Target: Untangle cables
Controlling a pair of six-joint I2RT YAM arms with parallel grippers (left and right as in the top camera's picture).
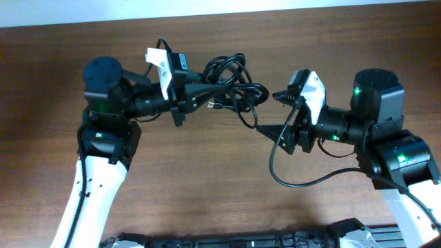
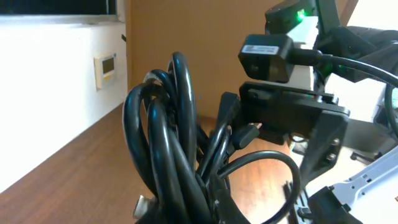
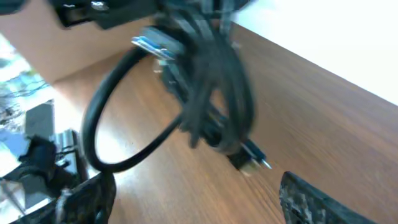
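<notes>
The cables (image 1: 231, 81) are a knotted black bundle held above the table at centre back. My left gripper (image 1: 201, 94) is shut on the bundle's left side; in the left wrist view the cords (image 2: 168, 143) rise from the jaws (image 2: 208, 208) and a metal plug (image 2: 142, 207) sticks out. My right gripper (image 1: 274, 114) is open just right of the bundle. In the right wrist view the bundle (image 3: 214, 81) hangs ahead of the open fingers (image 3: 199, 208), one loop (image 3: 102, 146) reaches the left finger, and a plug (image 3: 249, 157) points down.
The brown wooden table (image 1: 207, 179) lies beneath. The right arm's own thicker black wire (image 1: 289, 180) loops over the table below the right wrist. A white wall (image 2: 56, 93) with a small panel (image 2: 104, 65) stands behind the table.
</notes>
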